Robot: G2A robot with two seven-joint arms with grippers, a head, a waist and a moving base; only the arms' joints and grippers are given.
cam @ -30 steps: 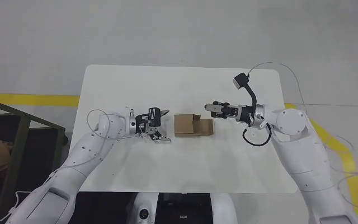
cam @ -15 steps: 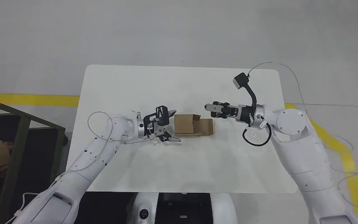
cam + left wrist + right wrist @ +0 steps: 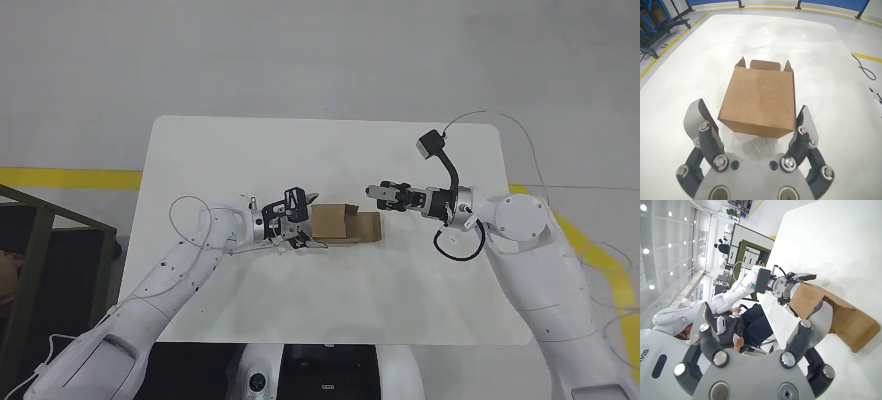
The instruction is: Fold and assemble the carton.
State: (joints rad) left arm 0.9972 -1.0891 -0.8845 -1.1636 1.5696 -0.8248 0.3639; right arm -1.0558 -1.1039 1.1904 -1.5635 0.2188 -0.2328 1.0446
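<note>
A: Carton (image 3: pixel 340 222) (image 3: pixel 761 102) (image 3: pixel 810 302), where?

B: Brown, lying mid-counter (image 3: pixel 250 150). One end closed, flaps loose at the other.

A: Closest to it?

B: Left end effector (image 3: pixel 310 224) (image 3: pixel 752 106) (image 3: pixel 798 294). Spread wide, a finger on either side of the closed end. One finger is right at a corner, contact unclear. Nothing gripped.

A: Farther off?

B: Right end effector (image 3: pixel 370 191) (image 3: pixel 763 308). Also spread wide and holding nothing, near the flap end but apart from the carton.

The carton (image 3: pixel 759 98) is plain brown, without pattern. The counter (image 3: pixel 250 150) is white. The fingers (image 3: pixel 693 117) are silver and black.
</note>
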